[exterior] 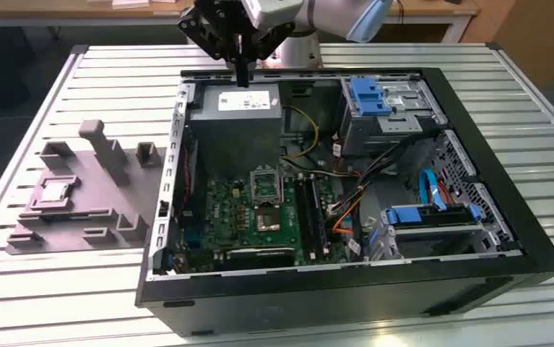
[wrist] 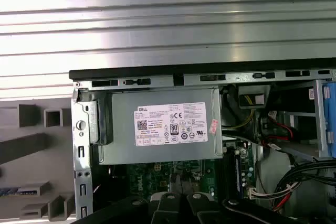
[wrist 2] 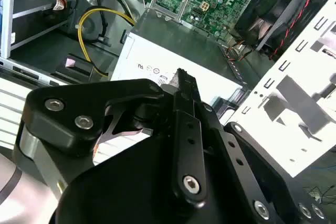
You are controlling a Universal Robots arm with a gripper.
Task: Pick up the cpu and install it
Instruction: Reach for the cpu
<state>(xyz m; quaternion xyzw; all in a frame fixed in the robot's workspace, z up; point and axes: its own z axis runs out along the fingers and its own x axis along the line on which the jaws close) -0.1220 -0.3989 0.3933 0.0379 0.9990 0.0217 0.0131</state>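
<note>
- You have the gripper (exterior: 243, 79) up at 12 o'clock in the exterior view. It hangs over the far edge of the open computer case (exterior: 354, 296), with its tip just above the power supply (exterior: 243, 123).
- Its two fingers are pressed together into one narrow tip, with nothing pinched between them.
- In the second wrist view you see the gripper (wrist 2: 182, 77) the same way, poised over the power supply's white label.
- Your cpu (exterior: 53, 191) lies flat in a square recess of the grey plastic fixture (exterior: 94, 217), outside the case on the slatted table (exterior: 65, 289).
- That puts the cpu at 9 o'clock in the exterior view, roughly 8 o'clock from the gripper and well apart from it.
- The socket (exterior: 265, 184) sits on the green board (exterior: 257, 224) inside the case, at 6 o'clock from the gripper.
</note>
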